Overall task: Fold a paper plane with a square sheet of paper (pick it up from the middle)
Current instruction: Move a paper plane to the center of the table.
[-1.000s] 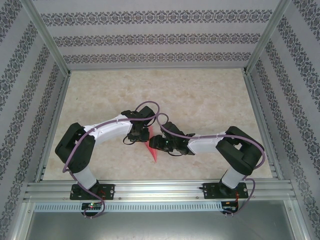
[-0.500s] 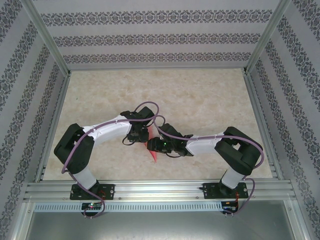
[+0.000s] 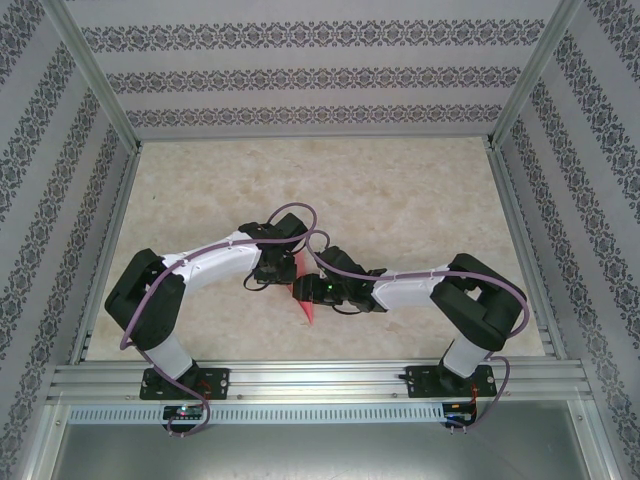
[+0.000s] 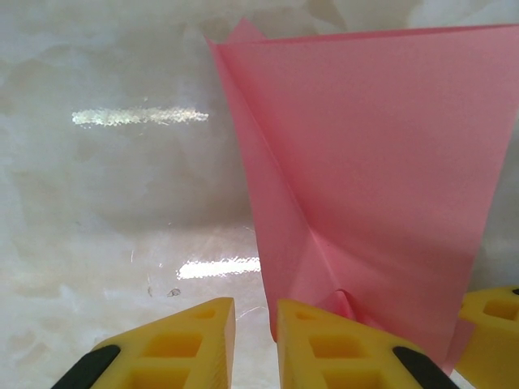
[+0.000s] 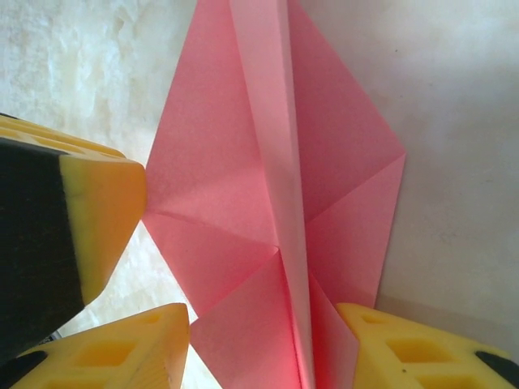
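Between the wide-spread fingers of the right gripper [image 5: 259, 320] lies the paper plane [image 5: 268, 162], its raised centre crease running out past the tips. Just beside them, the left gripper [image 4: 255, 312] stands nearly closed at the plane's edge; whether it pinches the paper I cannot tell. Pale table [image 4: 105, 203] lies beyond.

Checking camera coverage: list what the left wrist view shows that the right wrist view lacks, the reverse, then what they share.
Left wrist view: bright glare streaks on the pale marble tabletop, and the thin pink-red folded paper as one broad flap with a straight top edge. Right wrist view: a raised centre ridge with creased triangular flaps beside it. Both: the paper, the tabletop, and yellow fingers of the left gripper and right gripper.
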`<action>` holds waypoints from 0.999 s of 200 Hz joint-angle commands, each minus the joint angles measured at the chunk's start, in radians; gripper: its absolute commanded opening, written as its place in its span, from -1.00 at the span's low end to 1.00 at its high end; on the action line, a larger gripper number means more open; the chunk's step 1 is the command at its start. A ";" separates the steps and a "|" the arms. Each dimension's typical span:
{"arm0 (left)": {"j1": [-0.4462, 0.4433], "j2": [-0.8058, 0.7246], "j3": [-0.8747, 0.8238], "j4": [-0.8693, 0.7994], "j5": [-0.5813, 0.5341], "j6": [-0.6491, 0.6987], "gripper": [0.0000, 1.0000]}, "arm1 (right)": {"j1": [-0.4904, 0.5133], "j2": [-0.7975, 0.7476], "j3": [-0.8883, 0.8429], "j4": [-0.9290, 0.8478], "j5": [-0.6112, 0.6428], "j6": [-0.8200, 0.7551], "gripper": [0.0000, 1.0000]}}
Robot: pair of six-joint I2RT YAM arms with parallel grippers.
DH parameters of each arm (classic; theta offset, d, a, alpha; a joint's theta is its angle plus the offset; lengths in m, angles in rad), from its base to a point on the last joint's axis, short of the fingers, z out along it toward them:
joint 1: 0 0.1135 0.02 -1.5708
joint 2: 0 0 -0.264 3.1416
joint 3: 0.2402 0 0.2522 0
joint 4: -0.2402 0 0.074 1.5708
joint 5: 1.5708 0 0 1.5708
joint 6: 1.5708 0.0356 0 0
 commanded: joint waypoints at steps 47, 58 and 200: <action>0.004 -0.029 -0.010 0.022 -0.018 -0.012 -0.65 | -0.003 -0.003 0.031 -0.003 -0.001 -0.055 0.01; 0.004 -0.029 -0.008 0.022 -0.019 -0.011 -0.65 | -0.003 0.011 0.034 -0.007 -0.003 -0.055 -0.03; 0.005 -0.160 -0.019 0.066 -0.003 -0.038 -0.48 | 0.024 -0.047 0.217 -0.443 0.221 -0.149 -0.85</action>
